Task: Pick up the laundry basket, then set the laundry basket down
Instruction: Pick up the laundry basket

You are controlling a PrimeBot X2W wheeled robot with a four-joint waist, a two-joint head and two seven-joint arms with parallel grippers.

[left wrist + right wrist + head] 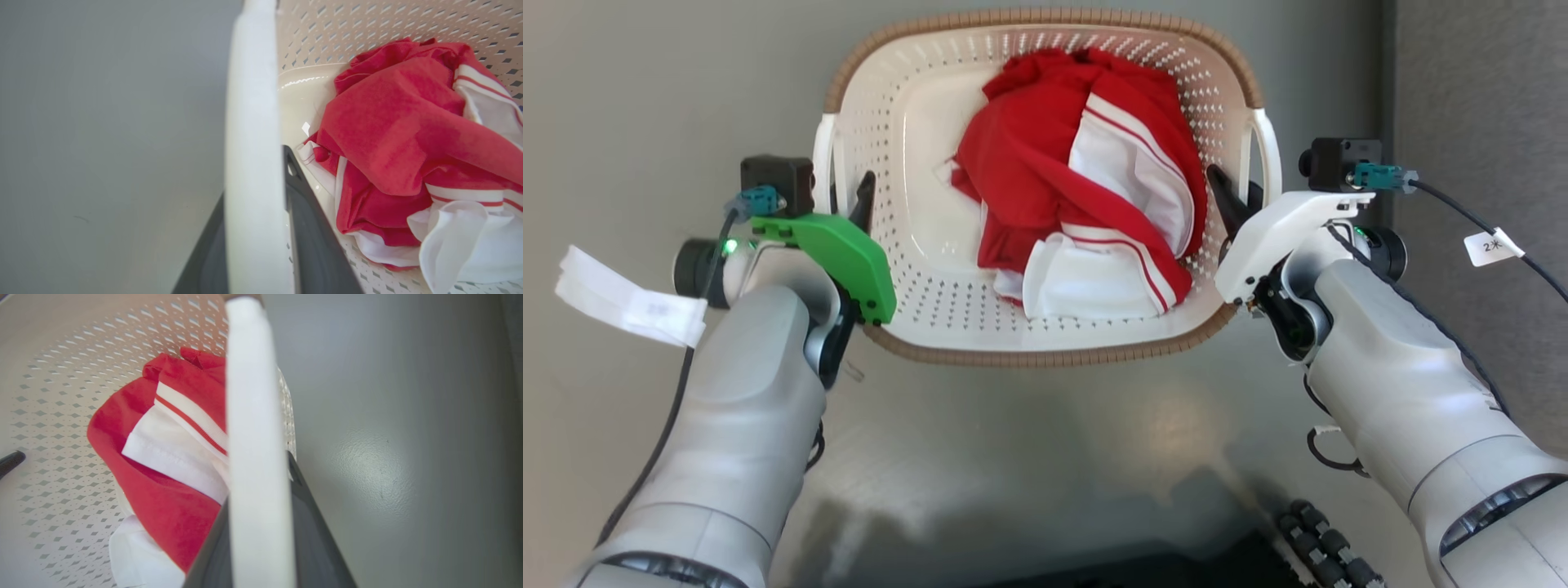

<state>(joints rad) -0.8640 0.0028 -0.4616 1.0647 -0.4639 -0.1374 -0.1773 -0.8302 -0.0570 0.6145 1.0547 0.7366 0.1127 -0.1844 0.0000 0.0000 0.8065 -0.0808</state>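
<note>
Part of my grasp is hiding from me. In the head view my left fingers (864, 200) are showing one dark tip inside the laundry basket (890, 90). The outer tip is lying behind the left handle (823, 163) and my green cover (845, 253). In the left wrist view that white bar is running up between both fingers, and they are pressing it from either side, so I am clamping it.

The red and white clothing (1078, 163) is lying bunched in the middle of the basket, and I am unable to tell whether it is one garment or several. My right fingers (1223, 192) are straddling the right handle (1270, 151) the same way. In the right wrist view they are closing on the bar, which is filling the gap between them. The basket's underside is hiding, so I cannot tell whether it is resting on the grey floor (1045, 457) or hanging above it.

The basket is sitting between my two arms, its far rim nearly touching the top edge of the head view. Open floor is lying to its left and between the basket and me. More is lying to its right, as far as a darker strip (1478, 98).

I am counting one basket, two white handles, two fingers around each handle, and two cable labels: the left paper tag (629, 298) and the right paper tag (1490, 247).
</note>
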